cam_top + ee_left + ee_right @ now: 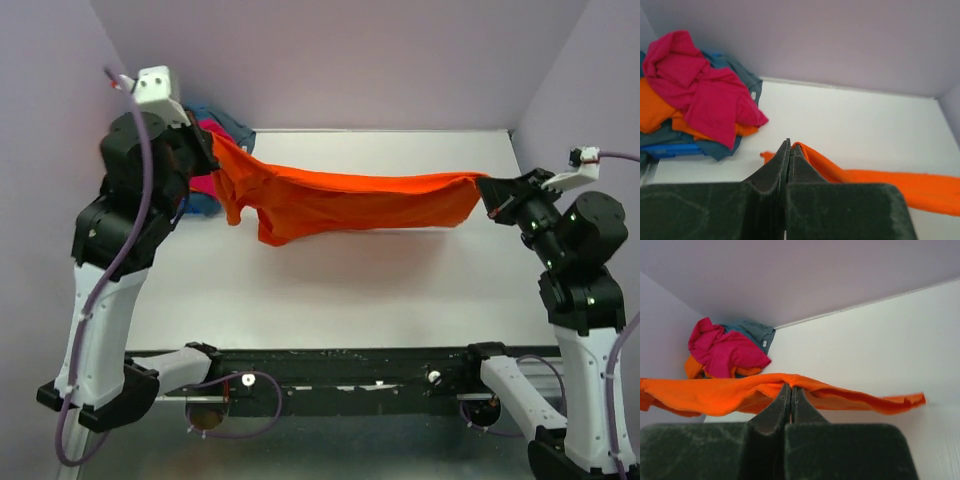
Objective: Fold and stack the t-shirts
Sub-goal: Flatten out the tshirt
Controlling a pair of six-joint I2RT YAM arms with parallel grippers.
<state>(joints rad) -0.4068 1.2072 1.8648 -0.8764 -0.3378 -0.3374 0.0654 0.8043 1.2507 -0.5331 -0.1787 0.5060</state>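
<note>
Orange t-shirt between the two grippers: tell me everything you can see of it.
The orange t-shirt is bright, plain, soft-looking fabric, stretched sideways in a wrinkled band above the white table. The left gripper is shut on one end, the right gripper on the other. It sags and bunches near the left end; whether that touches the table is unclear.

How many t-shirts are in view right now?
5: orange t-shirt stretched between both arms' jaws; in the back-left pile, magenta t-shirt on top, second orange t-shirt, grey-blue t-shirt and royal blue t-shirt beneath. Others may be hidden.
</note>
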